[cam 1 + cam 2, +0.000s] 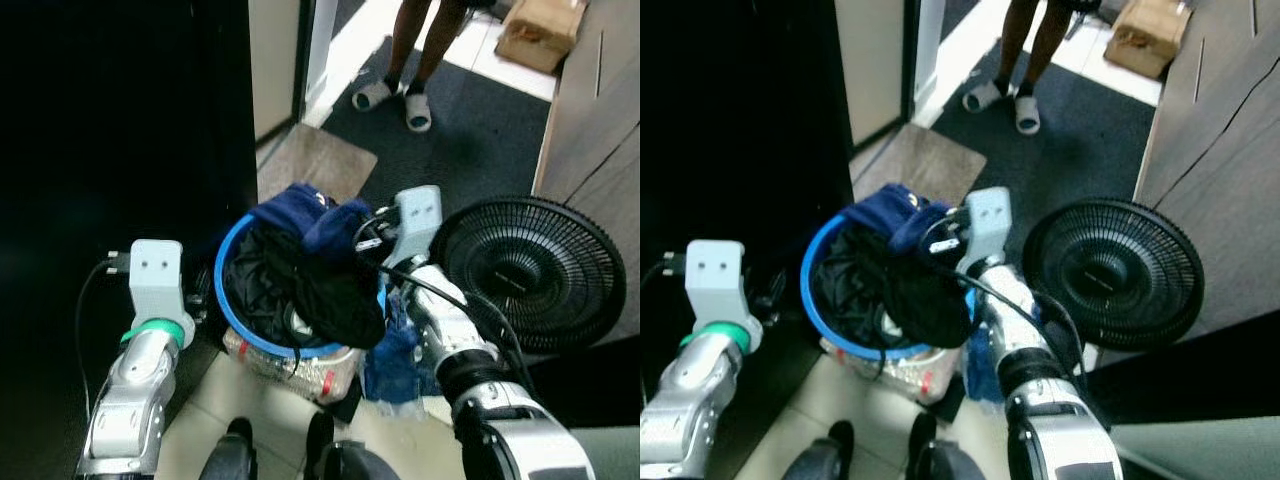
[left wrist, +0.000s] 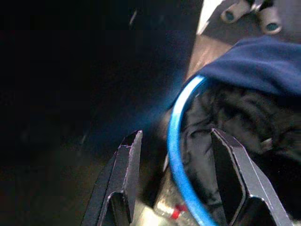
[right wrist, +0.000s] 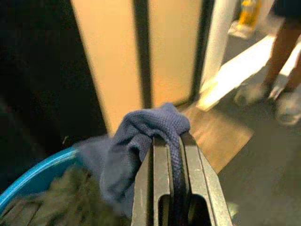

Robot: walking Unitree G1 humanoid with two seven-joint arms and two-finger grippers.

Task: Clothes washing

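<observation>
The navy blue garment (image 3: 141, 141) is pinched between the closed fingers of your right gripper (image 3: 171, 141) above the blue laundry basket (image 1: 228, 300), your left gripper (image 2: 176, 155) stands open to the left of its rim, so next lift it clear.

The blue-rimmed basket (image 1: 228, 300) is heaped with dark clothes (image 1: 310, 280), so its mouth is blocked. Its left side is hemmed by a dark wall (image 1: 120, 120), with a narrow gap beside the rim where the left tool (image 2: 176, 188) stands spread. To the right, a black fan (image 1: 535, 270) crowds the basket. Farther off, open carpet (image 1: 470, 130) and a doormat (image 1: 315, 165) are bounded by a person's feet (image 1: 392, 100).
</observation>
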